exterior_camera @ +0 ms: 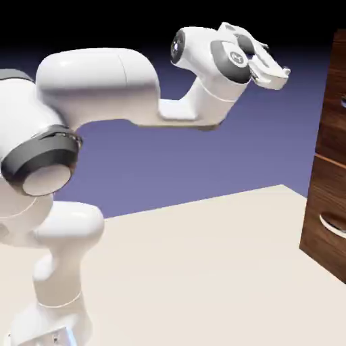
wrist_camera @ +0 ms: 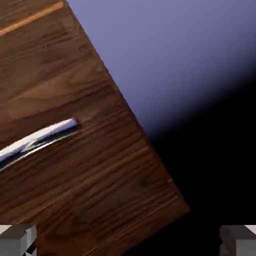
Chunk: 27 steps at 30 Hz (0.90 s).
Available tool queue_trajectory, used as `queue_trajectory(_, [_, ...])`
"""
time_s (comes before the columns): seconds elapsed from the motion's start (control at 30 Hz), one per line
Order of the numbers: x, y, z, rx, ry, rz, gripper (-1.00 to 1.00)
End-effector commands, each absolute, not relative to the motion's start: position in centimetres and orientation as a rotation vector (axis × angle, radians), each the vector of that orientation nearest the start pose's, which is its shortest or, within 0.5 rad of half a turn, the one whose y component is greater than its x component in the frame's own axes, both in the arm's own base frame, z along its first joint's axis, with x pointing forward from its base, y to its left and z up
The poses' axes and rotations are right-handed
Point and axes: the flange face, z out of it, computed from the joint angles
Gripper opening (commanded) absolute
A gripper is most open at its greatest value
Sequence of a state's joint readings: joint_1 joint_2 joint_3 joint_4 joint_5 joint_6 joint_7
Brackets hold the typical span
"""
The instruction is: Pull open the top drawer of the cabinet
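The cabinet is standing at the right edge of the exterior view, on the pale table; only its left portion is showing, with drawer fronts sitting flush. The top drawer is filling the left half of the hand view at a tilt and is showing no sign of being pulled out. The white arm is reaching toward the cabinet at upper-drawer height. The gripper is hanging in open air, well apart from the wood, with its jaws spread wide and nothing between them. The silver handle is lying off to the hand view's left, not between the fingertips. Judged progress: approach only. Alignment on the handle, closing, and the pull are all remaining.
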<state>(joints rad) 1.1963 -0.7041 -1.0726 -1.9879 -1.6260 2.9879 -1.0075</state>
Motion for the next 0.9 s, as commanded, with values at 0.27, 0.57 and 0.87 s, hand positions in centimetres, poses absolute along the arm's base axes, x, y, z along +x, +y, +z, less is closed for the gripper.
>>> queue_trajectory(0.27, [54.5,-7.3,66.1,0.305,1.609,0.408,0.0])
queue_trajectory(0.57, [60.9,-9.0,60.9,-0.214,1.578,-0.168,0.0])
queue_trajectory(0.87, [66.1,-9.6,56.3,-0.612,1.483,-0.612,0.0])
